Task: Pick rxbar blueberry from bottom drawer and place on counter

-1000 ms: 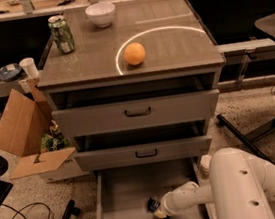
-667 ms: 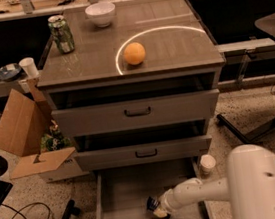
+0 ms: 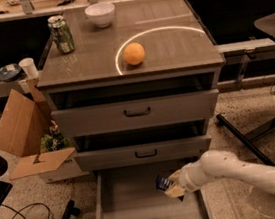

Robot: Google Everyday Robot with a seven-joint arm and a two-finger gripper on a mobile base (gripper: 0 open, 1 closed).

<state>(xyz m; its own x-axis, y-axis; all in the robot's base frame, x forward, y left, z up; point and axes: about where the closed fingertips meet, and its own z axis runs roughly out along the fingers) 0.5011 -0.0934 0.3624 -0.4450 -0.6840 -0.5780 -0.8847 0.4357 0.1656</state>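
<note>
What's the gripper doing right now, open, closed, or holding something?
Gripper: closed on the rxbar, over the bottom drawer.

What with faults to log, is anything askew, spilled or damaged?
Nothing spilled or damaged. The cardboard box beside the cabinet looks untidy, flaps splayed. The gripper holds the snack bar over the bottom drawer.

I get dim, warm overhead light. Bright curved ring of glare [image 3: 167, 27] on the glossy grey-brown counter [image 3: 175, 51]. Black shadow in the upper drawer gaps [image 3: 130, 91]. Shallow grey bottom drawer [image 3: 133, 208] murky; pale two-finger gripper [image 3: 171, 188] low over it, clamped on the dark navy-wrapped snack bar [image 3: 162, 182].
</note>
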